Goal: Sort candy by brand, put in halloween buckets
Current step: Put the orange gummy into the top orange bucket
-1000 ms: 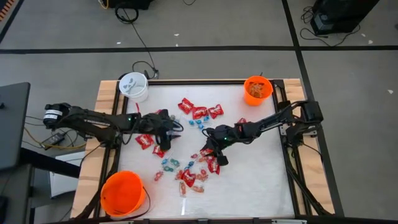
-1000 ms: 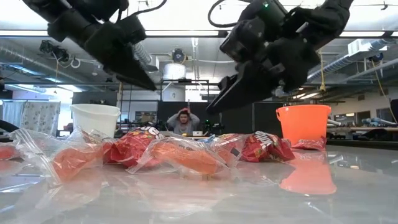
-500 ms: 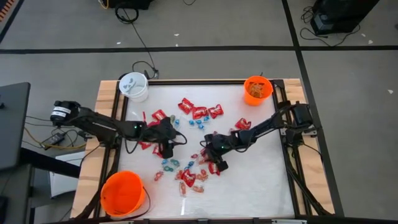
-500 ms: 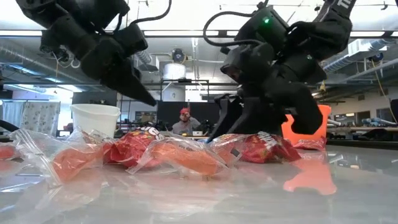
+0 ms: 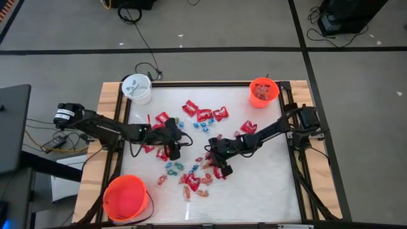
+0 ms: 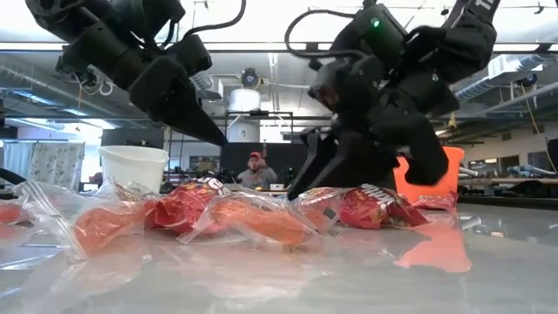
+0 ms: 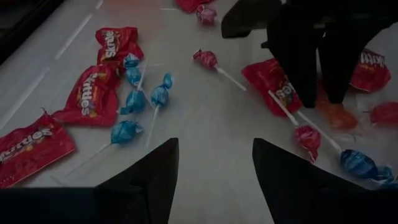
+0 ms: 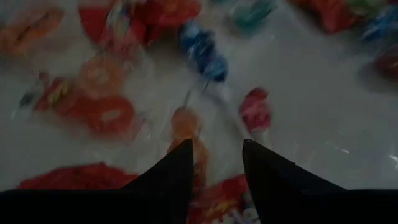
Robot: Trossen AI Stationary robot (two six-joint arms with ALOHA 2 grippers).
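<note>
Both tools (image 7: pixel 212 163) (image 8: pixel 216 163) open, crinkly red packets (image 7: pixel 89 96), blue-wrapped lollies (image 7: pixel 126 131)

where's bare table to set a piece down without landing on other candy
Free: the table near its right edge, below the small orange bucket, and the strip between the white bucket and the red packets. Crowded: the middle, where both pincers, left and right, work among the candy.

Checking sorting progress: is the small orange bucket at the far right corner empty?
Not empty. The high view shows candy pieces inside the small orange bucket.
</note>
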